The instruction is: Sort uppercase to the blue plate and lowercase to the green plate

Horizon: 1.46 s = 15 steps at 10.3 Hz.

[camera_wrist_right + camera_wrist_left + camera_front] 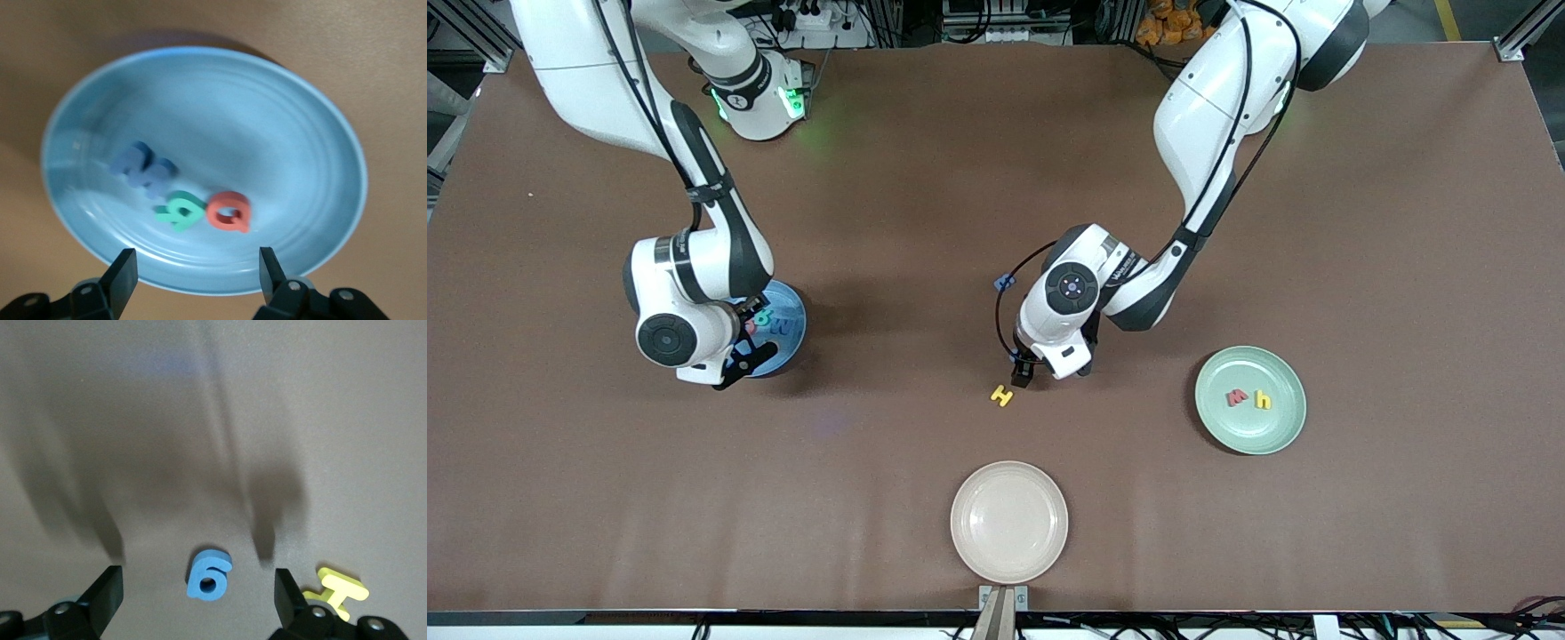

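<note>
The blue plate (267,133) holds three uppercase letters: a blue W (143,169), a teal R (179,210) and a red Q (229,211). My right gripper (197,273) hangs open and empty over that plate's (790,342) rim. My left gripper (198,595) is open, low over the table, with its fingers either side of a lowercase blue g (209,575) without touching it. An uppercase yellow H (1002,395) lies on the table just beside that gripper (1024,372). The green plate (1272,431) holds a lowercase red w (1237,397) and yellow h (1263,400).
A cream plate (1009,521) sits at the table's edge nearest the front camera, nearer than the yellow H. The brown tabletop (925,196) runs wide between the two arms.
</note>
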Tool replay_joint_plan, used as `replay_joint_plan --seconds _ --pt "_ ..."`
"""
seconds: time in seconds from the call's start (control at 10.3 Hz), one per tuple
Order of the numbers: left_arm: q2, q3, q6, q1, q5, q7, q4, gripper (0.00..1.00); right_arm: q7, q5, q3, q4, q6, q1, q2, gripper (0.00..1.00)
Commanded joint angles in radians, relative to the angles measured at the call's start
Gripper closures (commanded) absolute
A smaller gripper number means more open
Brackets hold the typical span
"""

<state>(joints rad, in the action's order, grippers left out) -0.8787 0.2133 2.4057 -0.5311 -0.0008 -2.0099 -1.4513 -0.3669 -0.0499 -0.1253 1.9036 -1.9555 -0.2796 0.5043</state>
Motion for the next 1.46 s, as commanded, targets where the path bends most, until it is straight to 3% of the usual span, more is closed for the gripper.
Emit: replay_joint_plan --seconds 0.0,0.19,0.49,0.58,0.68,0.78,1.07,1.36 --pt "-0.023 -0.018 0.018 -0.021 -0.015 0.002 0.023 0.00 0.179 0.027 0.051 0.011 0.020 -0.009 -0.049 0.19" --pt "-0.034 -0.028 0.024 -0.029 -0.010 0.002 0.023 0.00 0.314 0.030 0.096 0.014 0.009 -0.009 -0.070 0.19" --pt "-0.034 -0.029 0.024 -0.035 -0.008 0.002 0.022 0.00 0.374 0.131 0.111 0.032 -0.022 -0.012 -0.088 0.19" --pt "-0.034 -0.029 0.024 -0.035 -0.008 0.002 0.022 0.07 0.426 0.143 0.124 0.057 -0.064 -0.013 -0.105 0.19" --pt "-0.034 -0.029 0.024 -0.032 -0.010 0.002 0.020 0.74 0.478 0.143 0.156 0.086 -0.110 -0.012 -0.119 0.19" --pt "-0.032 -0.028 0.024 -0.032 -0.010 0.000 0.020 1.00 0.558 0.143 0.183 0.098 -0.131 -0.013 -0.133 0.19" --pt "-0.029 -0.028 0.024 -0.026 -0.008 0.002 0.020 1.00 0.800 0.142 0.306 0.101 -0.206 -0.013 -0.132 0.18" --pt "-0.017 -0.029 0.024 -0.017 -0.008 0.003 0.019 1.00 0.891 0.139 0.331 0.127 -0.259 -0.035 -0.128 0.18"
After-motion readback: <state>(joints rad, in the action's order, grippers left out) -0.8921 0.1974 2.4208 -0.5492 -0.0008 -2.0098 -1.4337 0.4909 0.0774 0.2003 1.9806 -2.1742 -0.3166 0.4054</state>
